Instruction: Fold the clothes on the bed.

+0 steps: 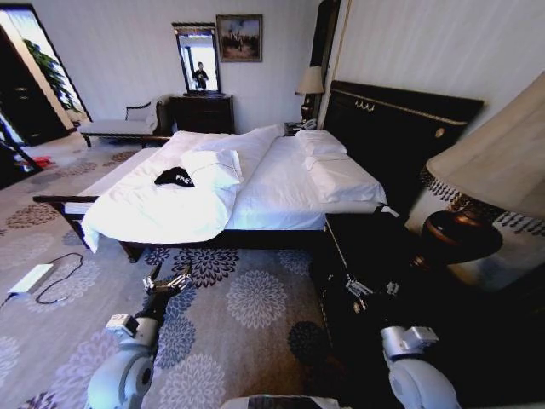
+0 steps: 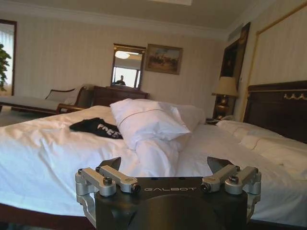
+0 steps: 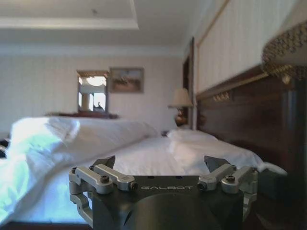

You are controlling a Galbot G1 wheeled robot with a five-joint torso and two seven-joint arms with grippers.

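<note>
I see the crumpled black cotton T-shirt with white lettering (image 1: 174, 177) on the white-duveted double bed (image 1: 281, 192), beside a bunched duvet fold (image 2: 148, 127). Left gripper (image 1: 167, 279) hangs over patterned carpet (image 1: 247, 298), right gripper at the nightstand, both with jaws spread, empty; dark nightstand (image 1: 366, 247) stands at right.

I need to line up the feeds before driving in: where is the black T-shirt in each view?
Head view: black T-shirt lies on the white duvet, toward the foot of the bed.
Left wrist view: T-shirt beside the bunched duvet fold.
Right wrist view: cannot tell; the spot is cut off at the picture's edge.
Shared landmark: wall mirror.
</note>
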